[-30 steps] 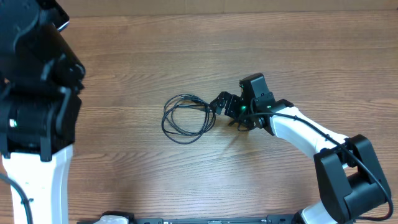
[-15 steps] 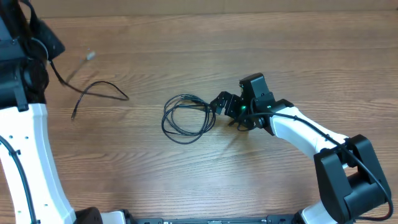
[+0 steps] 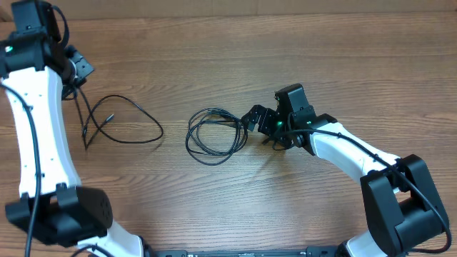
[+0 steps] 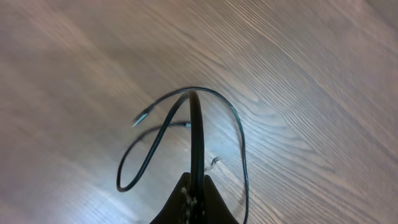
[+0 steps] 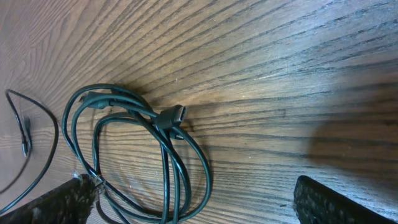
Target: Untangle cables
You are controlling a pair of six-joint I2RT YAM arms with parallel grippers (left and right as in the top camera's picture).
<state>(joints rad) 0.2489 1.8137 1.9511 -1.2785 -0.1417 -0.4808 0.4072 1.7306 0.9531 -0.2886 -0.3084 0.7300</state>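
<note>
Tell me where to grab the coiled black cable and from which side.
Likely the thick plug end, coming from above on the open right end effector's side: the plug lies atop the coiled black cable's loops, pointing outward, bare wood beside it.

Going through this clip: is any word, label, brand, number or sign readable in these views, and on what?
None: no text shows on the table, the coiled cable, the loose cable, the left arm or the right arm.
The coiled cable's plug bears no visible marking.
</note>
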